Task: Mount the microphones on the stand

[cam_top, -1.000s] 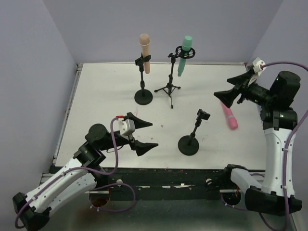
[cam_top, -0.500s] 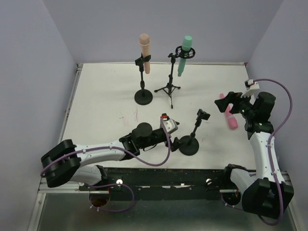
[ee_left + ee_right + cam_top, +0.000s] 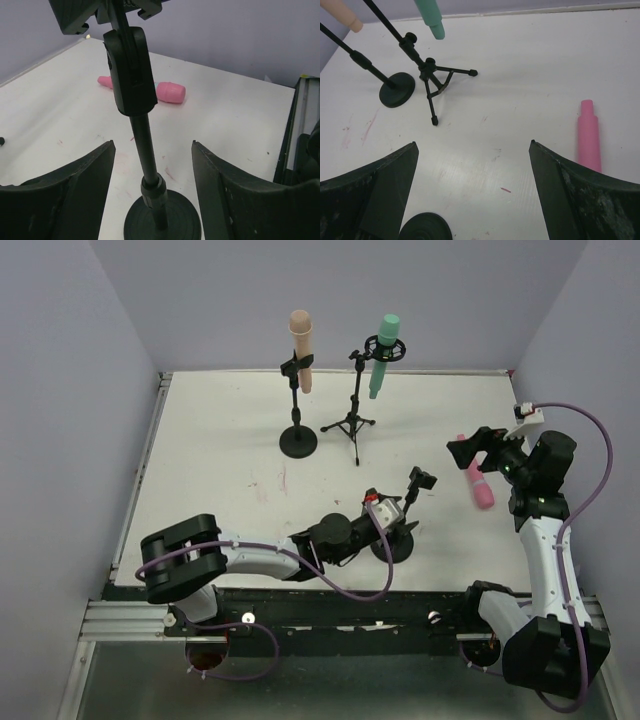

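The pink microphone (image 3: 476, 482) lies flat on the table at the right; it also shows in the left wrist view (image 3: 150, 89) and the right wrist view (image 3: 589, 136). The beige-peach microphone (image 3: 301, 338) sits clipped in a round-base stand (image 3: 298, 441). The mint green microphone (image 3: 383, 356) sits in a tripod stand (image 3: 351, 424). An empty round-base stand (image 3: 408, 502) stands near the front. My left gripper (image 3: 399, 529) is open, its jaws either side of that stand's pole (image 3: 147, 150), not touching it. My right gripper (image 3: 468, 450) is open and empty, just above and left of the pink microphone.
The empty stand's clip (image 3: 131, 60) tilts above its base (image 3: 162, 222). The right wrist view shows the tripod's legs (image 3: 432, 85), the far round base (image 3: 397, 89) and the near base's edge (image 3: 426, 229). Lavender walls close the back and sides.
My left arm has swung right and stretched out along the front until its open jaws straddle the empty stand's pole. My right arm dropped lower toward the pink microphone, then barely moved.
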